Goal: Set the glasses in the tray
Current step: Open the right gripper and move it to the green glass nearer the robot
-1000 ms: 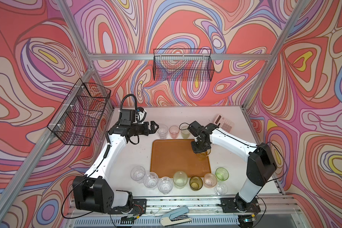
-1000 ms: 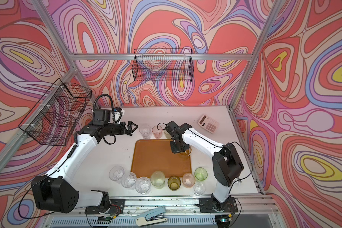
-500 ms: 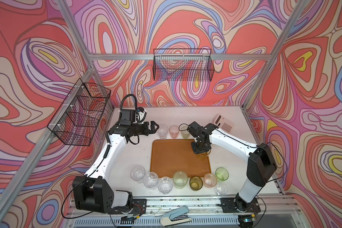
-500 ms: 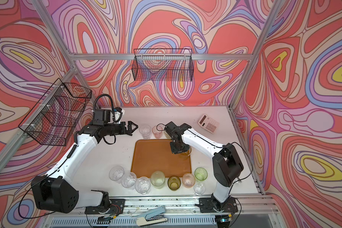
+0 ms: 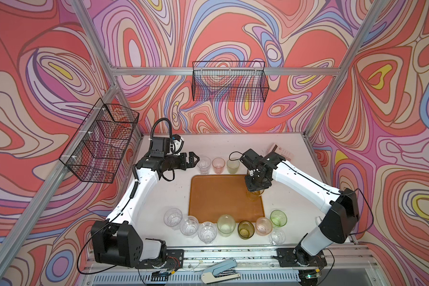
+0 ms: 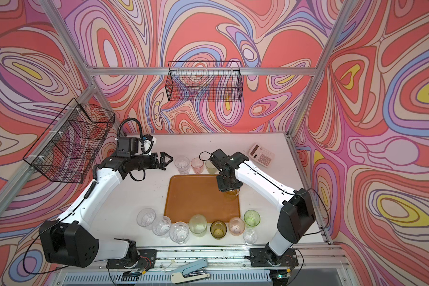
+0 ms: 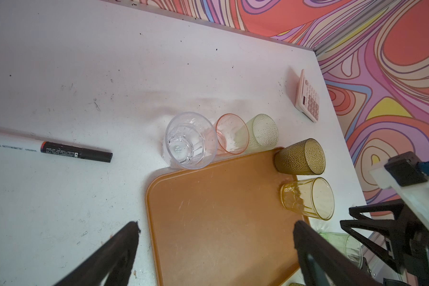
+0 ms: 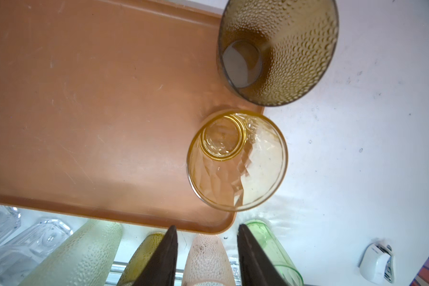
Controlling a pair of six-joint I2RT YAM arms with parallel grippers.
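Observation:
The orange-brown tray (image 5: 221, 198) lies mid-table. An amber-yellow faceted glass (image 8: 235, 161) stands upright near the tray's right edge, free, with my right gripper (image 8: 207, 226) open just above it (image 5: 254, 189). An olive-brown dotted glass (image 8: 278, 49) stands at the tray's far right corner. Behind the tray stand a clear glass (image 5: 204, 164), a pink glass (image 5: 218, 164) and a pale green glass (image 5: 233, 166). My left gripper (image 5: 195, 159) is open and empty, higher than the clear glass and just left of it. Several more glasses (image 5: 226, 224) line the table in front of the tray.
A pink calculator (image 5: 282, 154) lies at the back right. A marker (image 7: 60, 148) lies on the table left of the back glasses. A stapler (image 5: 219, 272) rests on the front rail. Black wire baskets hang on the back wall (image 5: 229, 84) and left wall (image 5: 102, 141).
My right gripper has opened and let go of the amber-yellow glass, which now stands on the tray. The left arm has not moved.

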